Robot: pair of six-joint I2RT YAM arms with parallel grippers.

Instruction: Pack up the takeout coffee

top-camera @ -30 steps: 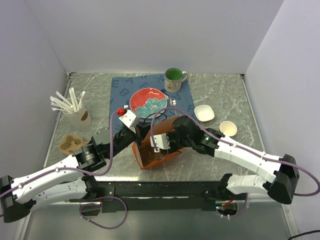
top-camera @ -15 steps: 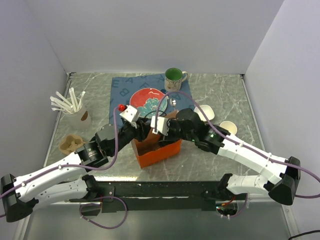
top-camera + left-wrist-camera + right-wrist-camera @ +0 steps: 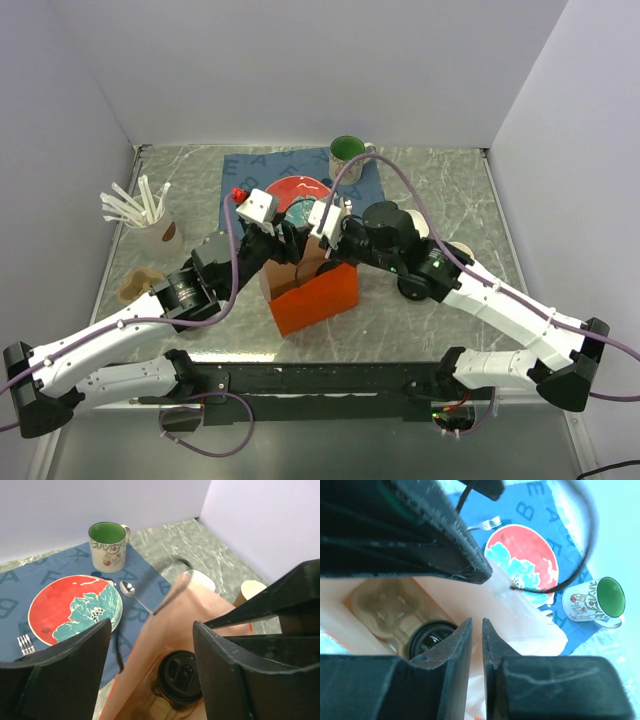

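Grey marbled bench [image 3: 440,180] with plain pale walls on three sides; a tall orange paper bag [image 3: 320,300] stands upright near the middle, and both arms meet over its open top.

The coffee cup [image 3: 181,675] sits deep in the bag with its black lid facing up. It is seated in a pocket of the cardboard carrier [image 3: 385,602] on the bag's floor, so its long axis is vertical. From the left hand [image 3: 152,625] it lies almost straight down and slightly toward the right arm's side. That hand's fingers are spread wide over the opening and grip nothing. The right hand [image 3: 476,622] has its fingers drawn nearly together, and the pale bag wall appears behind them, with nothing pinched between them.

Judging by this, the cup is already packed and what remains is withdrawing or closing the top. The paper walls stand close around the cup, so the only free way out is straight up. Beyond the bag lie the red plate [image 3: 295,192] and green mug [image 3: 347,152], close behind the hands. Bare bench shows on the near side, toward the arm bases.
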